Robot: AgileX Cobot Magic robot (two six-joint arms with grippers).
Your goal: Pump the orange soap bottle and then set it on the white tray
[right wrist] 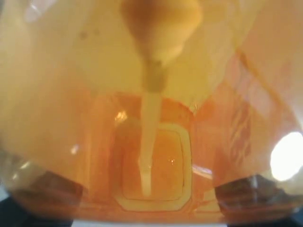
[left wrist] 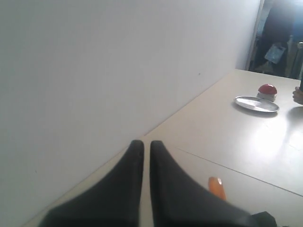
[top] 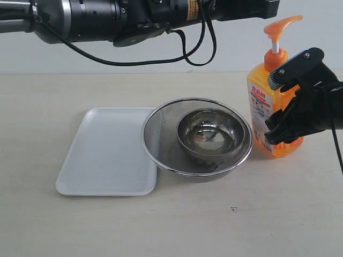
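Horizontally, right fingers (top: 296, 66) either side of orange soap bottle (top: 262, 103)

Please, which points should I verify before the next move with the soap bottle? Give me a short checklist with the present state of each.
1. Grip of the right end effector on the orange soap bottle: ok.
2. Bottle upright on the table: ok.
3. The pump head raised, not pressed: ok.
4. Alignment of the left end effector, shut, over the pump head: cannot tell.
5. The white tray bare: ok.
6. Low path to the tray free: not ok, the strainer stands between.
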